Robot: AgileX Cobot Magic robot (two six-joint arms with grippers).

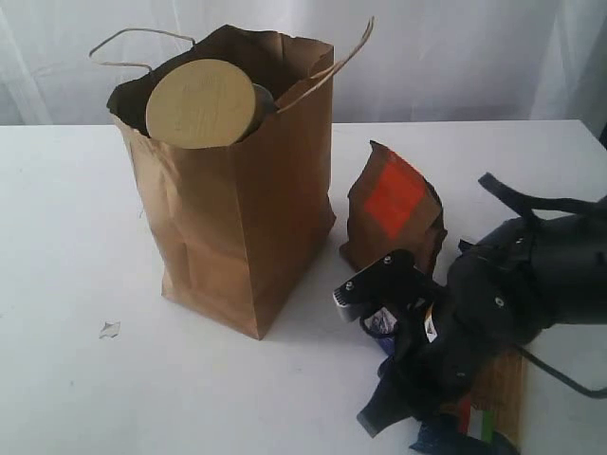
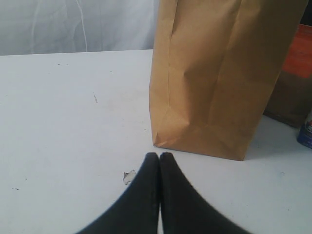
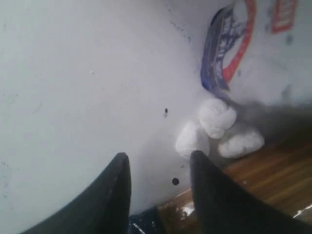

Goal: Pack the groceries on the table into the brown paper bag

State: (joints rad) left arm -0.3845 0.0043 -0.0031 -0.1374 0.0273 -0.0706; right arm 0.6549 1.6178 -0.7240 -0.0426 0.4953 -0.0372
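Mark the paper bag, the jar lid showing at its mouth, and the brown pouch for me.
brown paper bag (image 1: 228, 237): exterior view, on its creased front wall.
tan jar lid (image 1: 201, 102): exterior view, centre of the round lid.
brown pouch (image 1: 394, 197): exterior view, on its orange-red label.

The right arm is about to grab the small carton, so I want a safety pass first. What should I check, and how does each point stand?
1. Right gripper open: ok.
2. Small white-blue carton between its fingers: cannot tell; it lies close ahead.
3. Brown paper bag upright, mouth open: ok.
4. Room left in the bag: cannot tell; the tan-lidded jar fills much of the mouth.
5. Left gripper shut, off the bag: ok.
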